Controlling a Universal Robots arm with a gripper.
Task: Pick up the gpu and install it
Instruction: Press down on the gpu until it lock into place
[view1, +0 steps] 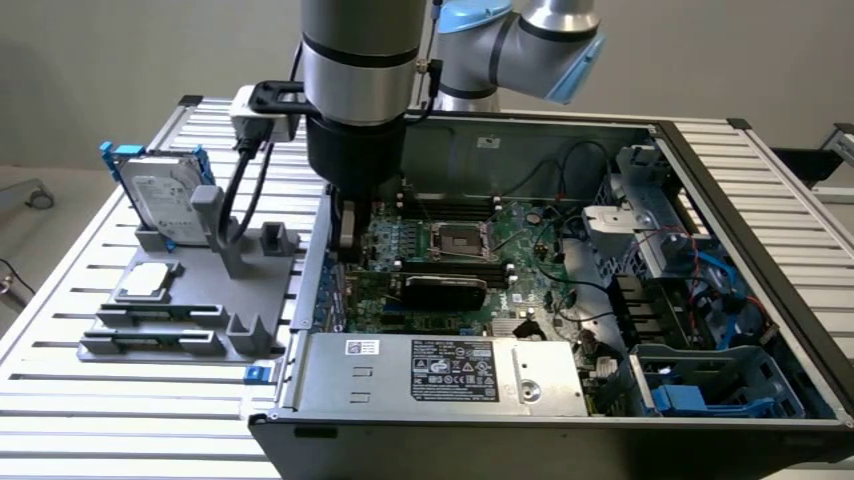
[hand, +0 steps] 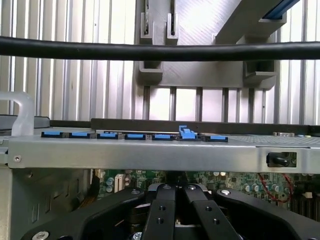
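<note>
The gpu (view1: 445, 290), a black-shrouded card, stands on edge on the green motherboard inside the open computer case (view1: 747, 170), just in front of the CPU socket (view1: 461, 240). My gripper (view1: 350, 245) reaches down inside the case along the wall on the exterior view's left, close to the card's end on that side. In the wrist view my gripper (hand: 175, 205) has its black fingers (hand: 160, 215) pressed together over the motherboard, facing the case's metal wall (hand: 150, 155) with its row of blue slot latches (hand: 185, 134). Whether the fingers touch the card is hidden.
A grey fixture (view1: 187, 330) on the slatted table beside the case holds a silver hard drive (view1: 167, 205) with a blue-edged frame and a small square CPU chip (view1: 147, 280). The power supply (view1: 441, 370) lies at the case's front. A black cable (hand: 150, 51) crosses the wrist view.
</note>
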